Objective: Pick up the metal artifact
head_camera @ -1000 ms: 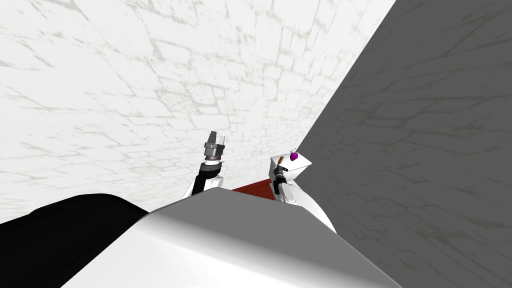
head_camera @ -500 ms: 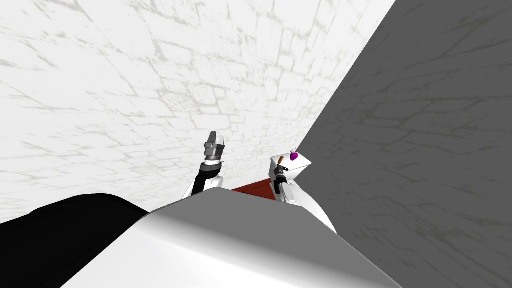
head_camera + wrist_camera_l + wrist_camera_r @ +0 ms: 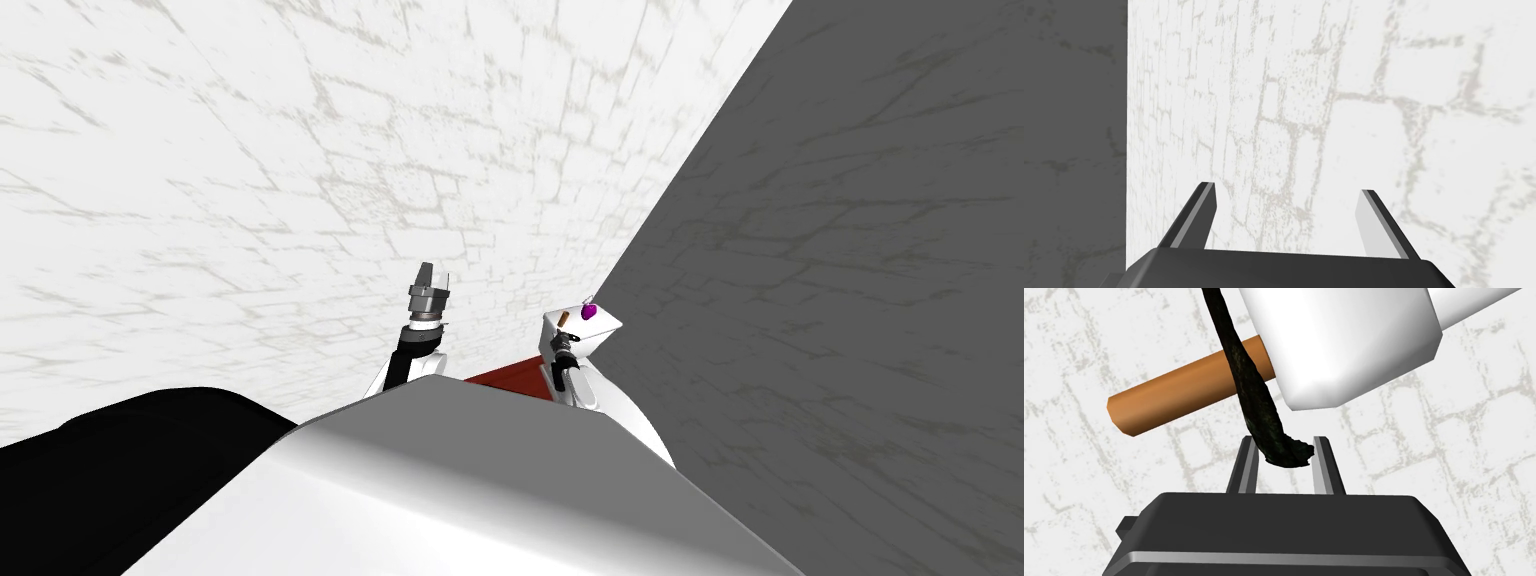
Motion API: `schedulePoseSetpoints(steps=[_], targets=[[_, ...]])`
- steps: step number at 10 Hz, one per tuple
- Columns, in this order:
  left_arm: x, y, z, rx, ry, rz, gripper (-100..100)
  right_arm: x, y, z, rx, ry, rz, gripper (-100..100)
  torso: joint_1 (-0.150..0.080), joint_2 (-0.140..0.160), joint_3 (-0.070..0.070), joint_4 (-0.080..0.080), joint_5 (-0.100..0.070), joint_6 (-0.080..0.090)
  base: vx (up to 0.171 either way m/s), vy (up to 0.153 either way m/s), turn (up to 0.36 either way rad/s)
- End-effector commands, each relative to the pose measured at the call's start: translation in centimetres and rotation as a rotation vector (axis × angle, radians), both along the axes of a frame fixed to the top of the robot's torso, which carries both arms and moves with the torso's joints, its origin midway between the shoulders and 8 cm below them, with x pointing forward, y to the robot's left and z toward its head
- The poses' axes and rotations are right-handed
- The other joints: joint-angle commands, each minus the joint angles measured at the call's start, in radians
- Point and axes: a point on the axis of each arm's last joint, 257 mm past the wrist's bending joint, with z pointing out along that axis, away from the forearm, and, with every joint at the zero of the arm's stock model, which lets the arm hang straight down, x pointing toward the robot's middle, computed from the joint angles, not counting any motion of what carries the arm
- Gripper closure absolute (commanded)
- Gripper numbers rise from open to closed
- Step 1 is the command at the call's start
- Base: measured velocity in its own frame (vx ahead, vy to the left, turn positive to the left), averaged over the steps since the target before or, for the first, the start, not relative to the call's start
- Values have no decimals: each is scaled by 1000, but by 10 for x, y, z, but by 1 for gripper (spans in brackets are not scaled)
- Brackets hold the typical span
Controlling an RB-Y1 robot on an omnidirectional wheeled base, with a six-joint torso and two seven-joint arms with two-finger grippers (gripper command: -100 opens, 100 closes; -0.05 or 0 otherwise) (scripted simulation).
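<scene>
Black and rough-skinned, the metal artifact is a thin curved strip, and its lower end sits between the 2 fingers of the right gripper. Those fingers stand apart and do not press its sides, so I read the pincer as open, not clenched on it. From there the strip rises and crosses in front of an orange-brown cylinder. The cylinder's far end runs behind a white block with bevelled corners.

From the head camera I see the right gripper small, just beside a white box in the corner where a white cracked wall meets a grey wall. The orange-brown cylinder and a small purple object show at the top of that box. I cannot tell whether box and block are 1 thing. A red-brown strip of floor lies near the box.

The left gripper is raised well apart from it, its fingers spread wide and holding nothing. A black area sits low on my left.
</scene>
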Motion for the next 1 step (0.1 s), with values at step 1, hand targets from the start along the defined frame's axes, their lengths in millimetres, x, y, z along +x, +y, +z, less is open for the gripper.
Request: schedulePoseSetpoints(steps=[1], targets=[[0, 0, 0, 0, 0, 0, 0, 0, 0, 0, 0, 0, 0, 0, 0, 0, 0, 0, 0, 0, 0, 0, 0]])
